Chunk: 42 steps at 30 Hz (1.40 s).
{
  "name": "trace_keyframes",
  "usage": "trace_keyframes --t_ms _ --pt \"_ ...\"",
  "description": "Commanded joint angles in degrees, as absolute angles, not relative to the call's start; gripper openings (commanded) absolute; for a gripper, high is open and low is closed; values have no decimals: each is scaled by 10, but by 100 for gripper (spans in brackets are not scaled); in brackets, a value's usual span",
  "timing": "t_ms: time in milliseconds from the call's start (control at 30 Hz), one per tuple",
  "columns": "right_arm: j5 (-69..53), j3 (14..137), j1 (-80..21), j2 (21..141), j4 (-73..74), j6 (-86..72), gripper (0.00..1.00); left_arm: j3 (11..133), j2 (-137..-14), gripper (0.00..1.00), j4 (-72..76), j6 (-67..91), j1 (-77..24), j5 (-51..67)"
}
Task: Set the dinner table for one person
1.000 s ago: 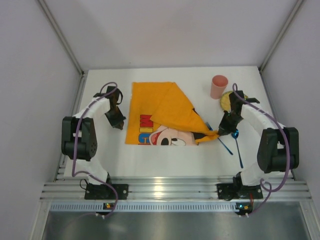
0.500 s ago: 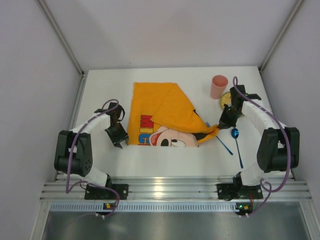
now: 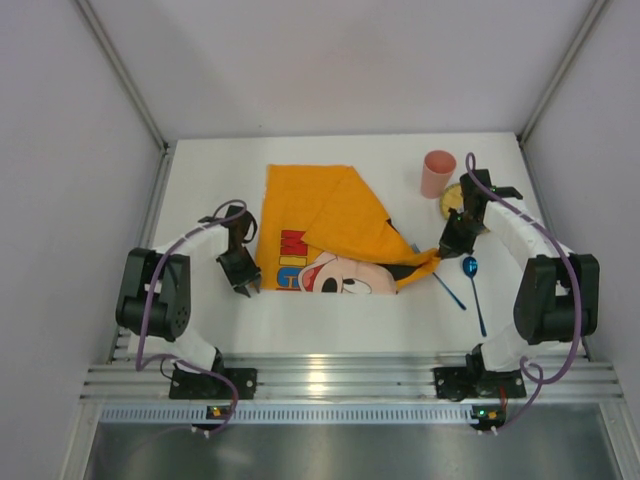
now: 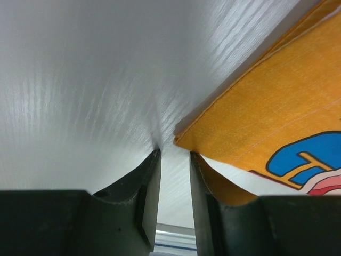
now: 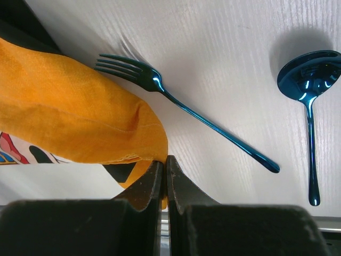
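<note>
The dinner table [image 3: 330, 325] is the white tabletop. An orange cartoon-mouse cloth [image 3: 325, 225] lies on it, its right side folded over. My right gripper [image 3: 441, 253] is shut on the cloth's right corner [image 5: 144, 141], pinched between the fingertips [image 5: 164, 160]. My left gripper [image 3: 246, 284] is low at the cloth's near left corner [image 4: 184, 137], jaws open a narrow gap [image 4: 175, 156] with the tip of the corner at the opening. A blue fork [image 5: 186, 106] and a blue spoon [image 5: 309, 80] lie right of the cloth, and both also show in the top view: fork [image 3: 449, 290], spoon [image 3: 475, 290].
A pink cup [image 3: 437, 172] stands at the back right. A yellow object [image 3: 452, 203] lies just in front of it, partly hidden by my right arm. Grey walls close in the table at the back and sides. A metal rail [image 3: 330, 378] runs along the near edge.
My left gripper has moved nearer and down to the cloth's near left corner. My right gripper shifted back a little with the cloth corner.
</note>
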<state>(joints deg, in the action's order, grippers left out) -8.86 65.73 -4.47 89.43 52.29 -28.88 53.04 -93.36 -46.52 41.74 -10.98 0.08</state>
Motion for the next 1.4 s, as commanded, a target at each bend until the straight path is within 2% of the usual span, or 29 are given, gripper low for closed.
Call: trace_keyframes --t_ms 0,133,200,233,400,467,800,1000,1133,1167,1233,1367 --pt "-73 671 -48 893 532 -284 0 563 -911 34 -408 415 -110 -24" --pt "-69 669 -47 899 526 -287 0 569 -867 36 -399 410 -110 -16" --pt "-68 667 -48 903 526 -289 0 566 -841 41 -397 407 -110 -22" --pt "-67 666 -48 905 523 -289 0 564 -839 48 -395 403 -110 -23" --pt "-68 668 -48 917 518 -294 0 554 -860 55 -390 393 -109 -19" --pt "-66 671 -48 922 517 -294 0 543 -862 63 -380 392 -109 -6" --pt "-61 679 -48 940 518 -291 0 499 -894 60 -346 397 -110 11" --pt "-56 685 -48 946 521 -286 0 470 -931 53 -319 400 -111 21" --pt "-59 688 -48 957 519 -283 0 457 -952 34 -291 400 -120 25" --pt "-60 690 -48 959 520 -282 0 459 -958 18 -286 398 -122 26" --pt "-61 695 -48 962 521 -280 0 477 -985 1 -280 391 -125 37" --pt "-89 718 -48 969 525 -272 0 532 -1011 0 -312 385 -126 34"
